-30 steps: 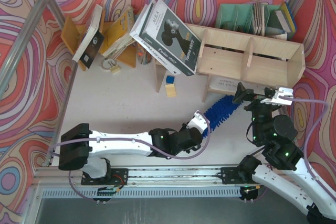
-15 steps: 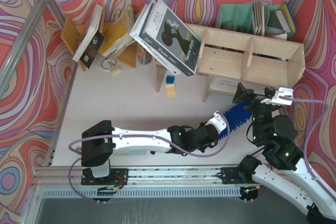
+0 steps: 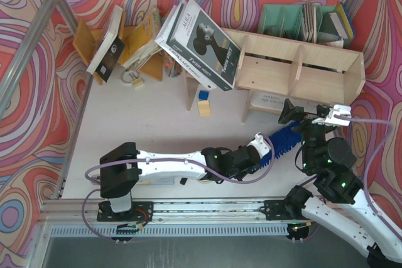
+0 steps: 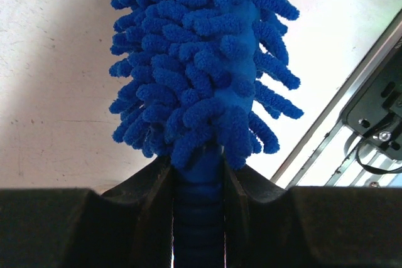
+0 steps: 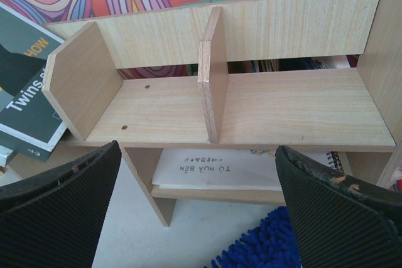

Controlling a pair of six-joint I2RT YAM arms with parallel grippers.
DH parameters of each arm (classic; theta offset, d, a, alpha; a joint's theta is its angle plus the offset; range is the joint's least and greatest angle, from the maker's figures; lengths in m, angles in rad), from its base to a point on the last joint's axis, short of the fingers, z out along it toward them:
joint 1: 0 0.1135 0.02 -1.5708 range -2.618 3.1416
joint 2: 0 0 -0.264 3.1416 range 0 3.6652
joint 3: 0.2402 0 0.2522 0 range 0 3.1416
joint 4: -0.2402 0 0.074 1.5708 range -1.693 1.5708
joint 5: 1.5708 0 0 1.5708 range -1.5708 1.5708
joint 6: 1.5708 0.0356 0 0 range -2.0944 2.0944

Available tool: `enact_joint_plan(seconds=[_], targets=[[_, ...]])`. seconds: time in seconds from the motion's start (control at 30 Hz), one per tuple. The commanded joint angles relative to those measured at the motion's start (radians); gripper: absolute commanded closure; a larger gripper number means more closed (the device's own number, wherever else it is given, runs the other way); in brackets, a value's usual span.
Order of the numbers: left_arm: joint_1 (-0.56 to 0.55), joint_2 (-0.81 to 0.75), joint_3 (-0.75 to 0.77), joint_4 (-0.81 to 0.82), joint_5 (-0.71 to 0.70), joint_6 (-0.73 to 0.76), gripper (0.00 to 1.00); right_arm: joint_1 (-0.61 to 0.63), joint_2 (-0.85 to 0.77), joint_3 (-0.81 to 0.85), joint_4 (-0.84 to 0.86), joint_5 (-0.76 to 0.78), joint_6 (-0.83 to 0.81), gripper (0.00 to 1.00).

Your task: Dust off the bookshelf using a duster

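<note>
At the bench's (image 3: 157, 123) right front, just short of the bookshelf (image 3: 301, 70): duster (image 3: 286, 137), gripped by the left jaws at its ribbed dark blue handle (image 4: 198, 218). Left jaws narrow, closed snug on that handle, fingers (image 4: 147, 208) pressed to either side in the left wrist view. Fluffy blue head pointing away from the wrist toward the shelf's lower tier, over bare white bench; touching the bench or not, cannot tell. Stretched low and nearly flat along the bench front, left arm (image 3: 188, 164), reaching across from the left.

Right jaws spread wide, holding nothing, facing the bookshelf head-on from just in front. Framing both upper compartments in the right wrist view, the two black ribbed fingers (image 5: 56, 205). Low between them, below the lower tier, a tuft of the duster.

Standing upright near the back right corner, bookshelf: pale wood, two open upper compartments parted by one divider, lower tier on legs. Lying flat on that lower tier, white booklet (image 5: 217, 167) with printed lettering.

Leaning against the shelf's left end, large book (image 3: 201, 45) with a dark head on its cover. Behind the shelf, green organizer (image 3: 282, 20) with books in its slots. Farther left at the back, orange rack (image 3: 135, 39) with tilted books. Beneath the leaning book, small yellow and blue block (image 3: 203, 101) on the bench.
</note>
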Motion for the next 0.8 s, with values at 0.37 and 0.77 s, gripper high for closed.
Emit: enact_joint_plan(seconds=[0.37,0.77], targets=[[0.006,-0.045,0.042,-0.009,0.02,0.028,1.0,0.002,-0.007,-0.007,0.005,0.006,-0.004,0.01],[-0.012,-0.138,-0.047,-0.057,-0.016,0.009,1.0,0.002,-0.004,-0.007,0.008,0.005,-0.005,0.01]])
